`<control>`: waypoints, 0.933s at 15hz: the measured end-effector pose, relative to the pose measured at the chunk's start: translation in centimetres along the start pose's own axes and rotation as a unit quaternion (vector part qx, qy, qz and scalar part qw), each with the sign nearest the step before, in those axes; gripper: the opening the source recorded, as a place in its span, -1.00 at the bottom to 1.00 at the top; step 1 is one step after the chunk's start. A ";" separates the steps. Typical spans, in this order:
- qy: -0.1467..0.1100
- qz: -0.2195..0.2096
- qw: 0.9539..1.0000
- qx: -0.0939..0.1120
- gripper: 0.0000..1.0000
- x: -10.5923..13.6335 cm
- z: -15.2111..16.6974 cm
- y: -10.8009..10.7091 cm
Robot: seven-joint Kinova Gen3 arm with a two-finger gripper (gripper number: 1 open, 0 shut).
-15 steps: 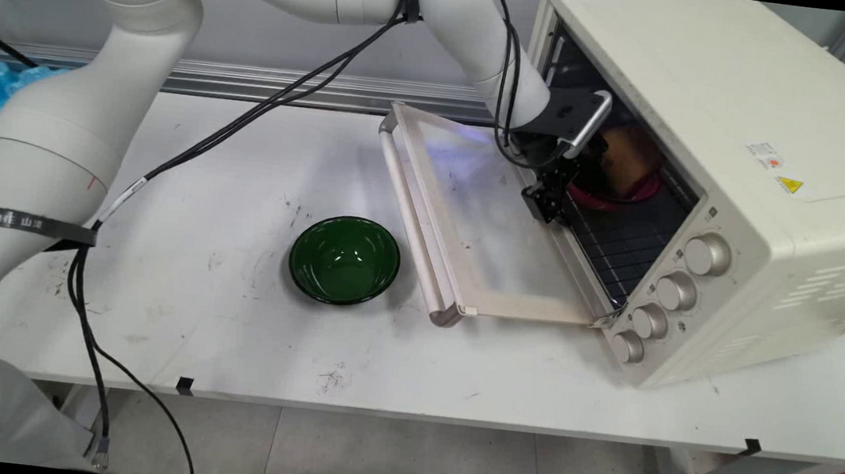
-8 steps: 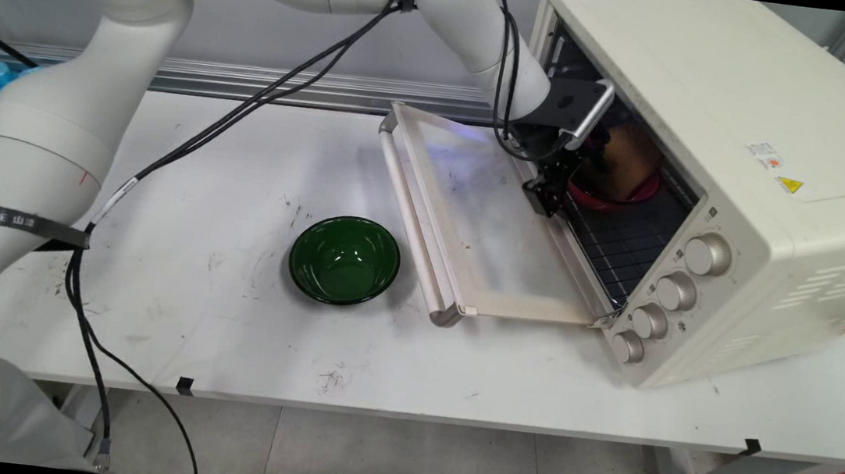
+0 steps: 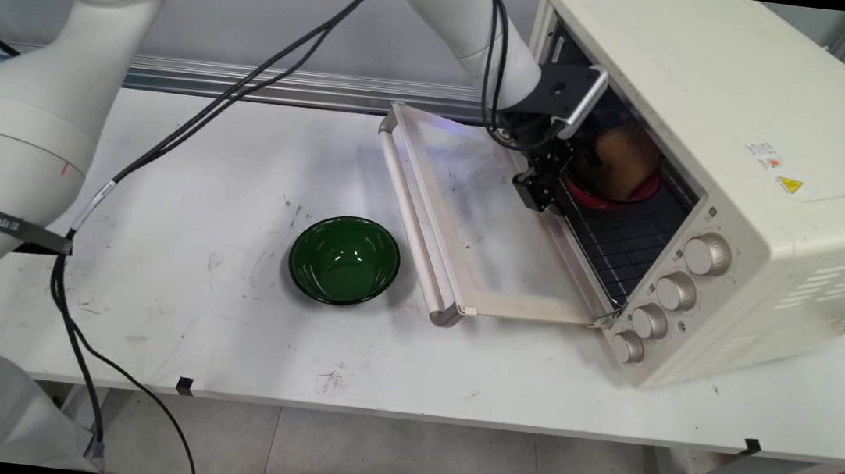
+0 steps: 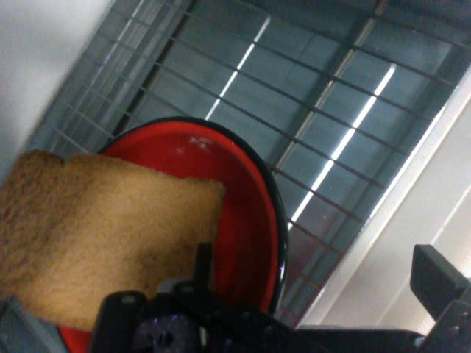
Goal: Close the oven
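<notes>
While the red bowl (image 4: pixel 246 220) and bread (image 4: pixel 96 228) sit unmoved in the oven (image 3: pixel 719 103), the gripper (image 3: pixel 540 189) has edged up-left — jaws spread, holding nothing

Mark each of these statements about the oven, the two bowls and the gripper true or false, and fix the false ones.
1. The oven door is open and lies flat. True.
2. The green bowl sits inside the oven. False: it stands on the table, left of the door.
3. The red bowl holds a slice of bread. True.
4. The red bowl rests on the oven's wire rack. True.
5. The gripper hovers over the green bowl. False: it is at the oven's mouth, by the red bowl.
</notes>
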State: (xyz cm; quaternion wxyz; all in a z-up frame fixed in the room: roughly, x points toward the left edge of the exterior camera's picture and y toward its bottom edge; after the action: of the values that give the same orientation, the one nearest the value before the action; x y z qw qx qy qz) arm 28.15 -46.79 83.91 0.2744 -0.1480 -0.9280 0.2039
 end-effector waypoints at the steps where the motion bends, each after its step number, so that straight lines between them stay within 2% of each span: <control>1: -0.001 -0.004 1.000 0.002 1.00 0.1 -0.5 0.1; 4: -0.006 -0.025 1.000 0.008 1.00 0.2 -2.2 0.6; 7: -0.009 -0.067 0.997 0.021 1.00 0.7 -4.9 1.6; 11: -0.012 -0.128 0.991 0.038 1.00 1.3 -8.2 3.0; 14: -0.015 -0.170 0.984 0.047 1.00 1.4 -10.3 4.2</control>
State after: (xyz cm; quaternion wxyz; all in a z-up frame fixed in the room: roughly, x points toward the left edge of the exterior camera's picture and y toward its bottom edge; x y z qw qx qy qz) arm 33.59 -39.53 90.48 0.2982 0.0282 -0.9329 0.1997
